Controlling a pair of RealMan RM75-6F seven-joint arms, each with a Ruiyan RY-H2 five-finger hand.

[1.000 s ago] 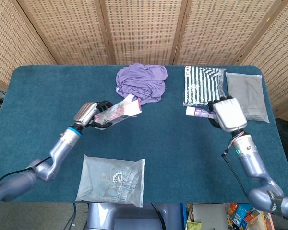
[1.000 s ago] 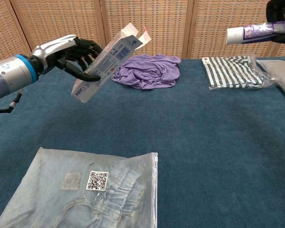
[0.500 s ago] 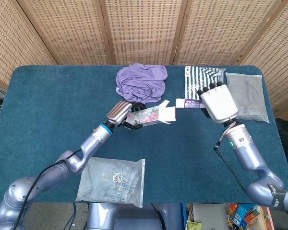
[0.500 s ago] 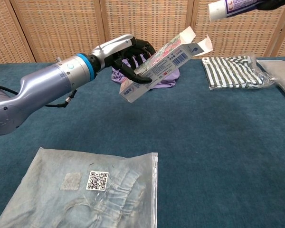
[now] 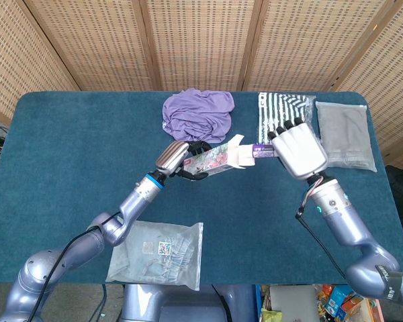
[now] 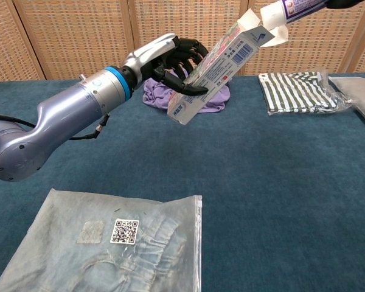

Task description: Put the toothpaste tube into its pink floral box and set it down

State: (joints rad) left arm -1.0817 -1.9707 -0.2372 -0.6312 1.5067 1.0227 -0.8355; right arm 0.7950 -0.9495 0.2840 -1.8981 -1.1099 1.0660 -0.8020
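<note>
- While the left hand point(image 6: 170, 61) is gripping the pink floral box point(image 6: 216, 64) aloft, flaps tilted toward two o'clock for insertion,
- the right hand point(image 5: 297, 149) is clasping the toothpaste tube point(image 6: 292, 8), cap meeting the box mouth.

Box point(image 5: 215, 158) held above bench point(image 5: 54, 134) centre by left hand point(image 5: 178, 157), tilted, open end up toward right. Tube point(image 5: 262, 150) in right hand point(image 5: 297, 150), just right of box, cap end at box mouth. Crumpled cloth point(image 5: 197, 115) behind box. Striped bag point(image 5: 282, 119) right of cloth, flat pouch point(image 5: 346, 134) further right. Bagged garment point(image 5: 158, 252) at front, left of centre.
</note>
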